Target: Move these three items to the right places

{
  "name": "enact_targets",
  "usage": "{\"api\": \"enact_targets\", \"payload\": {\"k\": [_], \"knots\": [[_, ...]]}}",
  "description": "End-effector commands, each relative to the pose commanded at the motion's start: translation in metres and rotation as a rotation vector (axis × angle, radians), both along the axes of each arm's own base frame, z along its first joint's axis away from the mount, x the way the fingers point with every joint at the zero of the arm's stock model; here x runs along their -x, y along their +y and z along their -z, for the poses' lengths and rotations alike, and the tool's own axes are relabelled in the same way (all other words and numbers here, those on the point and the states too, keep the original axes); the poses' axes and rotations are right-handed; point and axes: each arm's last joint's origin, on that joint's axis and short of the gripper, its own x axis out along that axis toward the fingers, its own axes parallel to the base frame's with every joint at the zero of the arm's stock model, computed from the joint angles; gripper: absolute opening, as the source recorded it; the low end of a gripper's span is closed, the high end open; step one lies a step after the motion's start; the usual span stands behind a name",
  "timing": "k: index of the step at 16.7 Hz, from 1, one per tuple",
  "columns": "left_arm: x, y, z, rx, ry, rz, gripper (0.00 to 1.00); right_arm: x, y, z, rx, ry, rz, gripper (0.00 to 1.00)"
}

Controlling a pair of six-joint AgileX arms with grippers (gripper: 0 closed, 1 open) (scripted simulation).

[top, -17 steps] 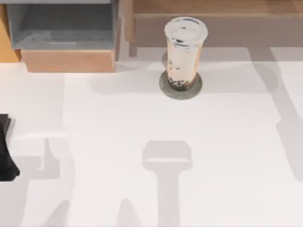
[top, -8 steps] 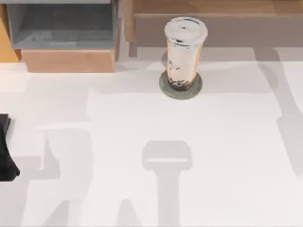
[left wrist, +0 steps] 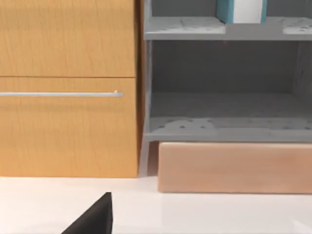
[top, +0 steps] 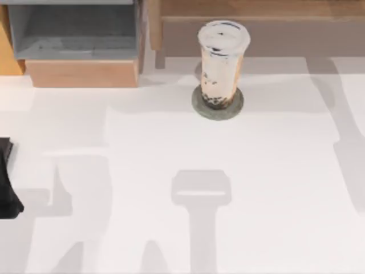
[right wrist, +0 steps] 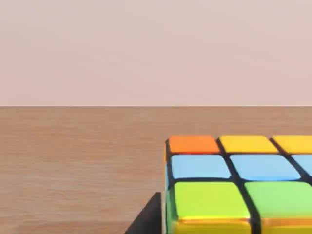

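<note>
Toward the back of the white table [top: 228, 171], near its middle, the milk tea cup [top: 221, 68] stood upright on the grey coaster [top: 199, 105], its white lid [top: 223, 37] on top and dark pearls at its base. Behind it ran a wooden shelf [top: 256, 11]; to the left sat a grey open cabinet [top: 74, 34] over a wooden block [top: 82, 73]. At the table's left edge was the left arm [top: 7, 182], dark and parked; whether its gripper was open could not be told. From the right wrist, a coloured puzzle cube [right wrist: 234, 185] rested on a wooden surface [right wrist: 78, 161], with a dark fingertip [right wrist: 148, 219] just beside it; contact could not be told
</note>
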Motion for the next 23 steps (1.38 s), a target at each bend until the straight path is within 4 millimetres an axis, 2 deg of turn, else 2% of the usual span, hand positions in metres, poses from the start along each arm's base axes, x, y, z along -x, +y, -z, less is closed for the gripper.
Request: {"api": "enact_targets", "payload": {"k": [2,3,12,18,23], "knots": [[0.000,0.000,0.000,0.000,0.000,0.000,1.00,0.000,0.000,0.000,0.000,0.000,0.000,0.98],[0.000,0.000,0.000,0.000,0.000,0.000,1.00,0.000,0.000,0.000,0.000,0.000,0.000,1.00],[0.000,0.000,0.000,0.000,0.000,0.000,1.00,0.001,0.001,0.000,-0.001,-0.001,-0.001,1.00],[0.000,0.000,0.000,0.000,0.000,0.000,1.00,0.029,0.001,0.000,0.000,0.001,-0.002,1.00],[0.000,0.000,0.000,0.000,0.000,0.000,1.00,0.029,-0.001,0.000,0.000,0.002,0.003,1.00]]}}
